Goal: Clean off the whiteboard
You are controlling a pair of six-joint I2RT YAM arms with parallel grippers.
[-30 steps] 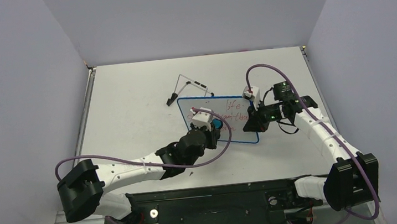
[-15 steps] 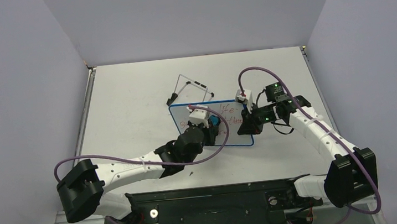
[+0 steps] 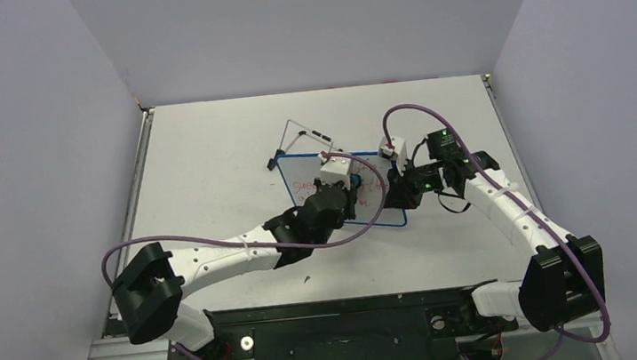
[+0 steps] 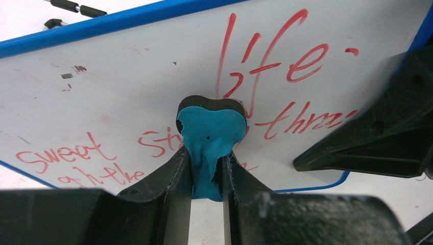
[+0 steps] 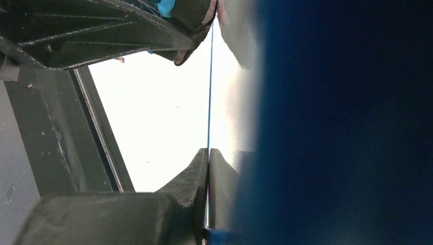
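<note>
The whiteboard (image 3: 301,175), white with a blue rim and red handwriting, is held up above mid-table, tilted. In the left wrist view its face (image 4: 127,97) fills the frame with red words. My left gripper (image 3: 351,196) is shut on the blue-black eraser (image 4: 210,133), whose black face presses on the board near the writing. My right gripper (image 3: 397,191) is shut on the board's right edge; in the right wrist view the thin blue rim (image 5: 209,92) runs edge-on between the closed fingers (image 5: 196,173). The right gripper's black finger (image 4: 378,132) shows over the board's right side.
The black wire stand (image 3: 306,141) lies on the table just behind the board's far edge. A black rail (image 3: 338,316) runs along the near table edge between the arm bases. Grey walls close in left, right and back.
The board has barely moved, held by my right gripper. My left gripper with the eraser has moved forward and right across the board's face.
</note>
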